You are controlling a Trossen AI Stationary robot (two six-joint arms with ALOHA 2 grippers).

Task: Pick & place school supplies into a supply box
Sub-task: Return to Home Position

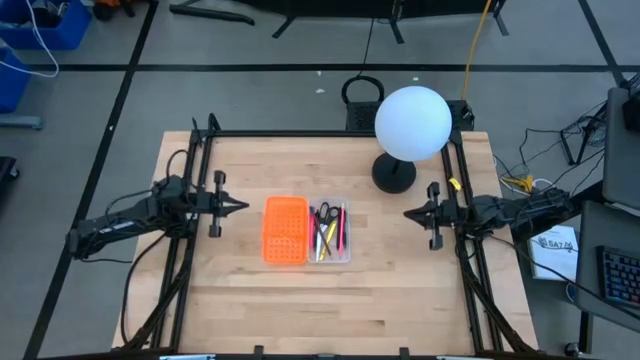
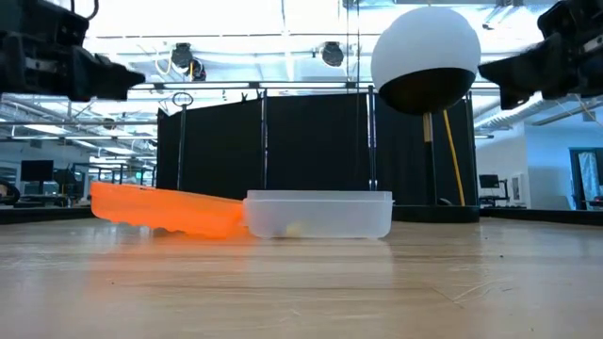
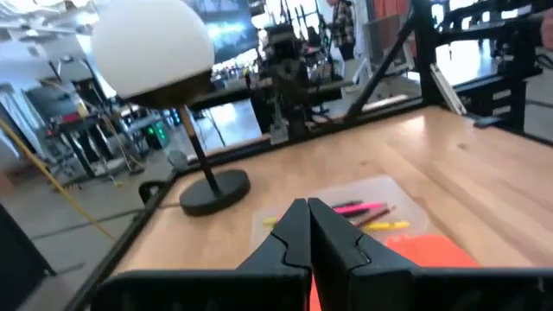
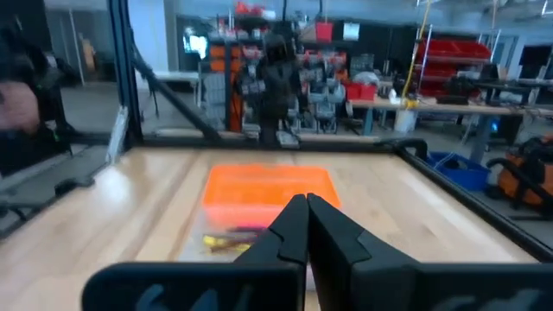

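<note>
Table (image 1: 400, 300): supply box (image 1: 330, 259) holds pens (image 1: 341, 228), scissors (image 1: 324, 213); L fingers (image 1: 232, 206), R fingers (image 1: 416, 213) together

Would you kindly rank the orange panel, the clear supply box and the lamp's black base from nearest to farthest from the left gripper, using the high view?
Measured from the left gripper, on the left side:
1. The orange panel, just to its right.
2. The supply box, on the panel's far side.
3. The lamp base, farther right and toward the back.
</note>
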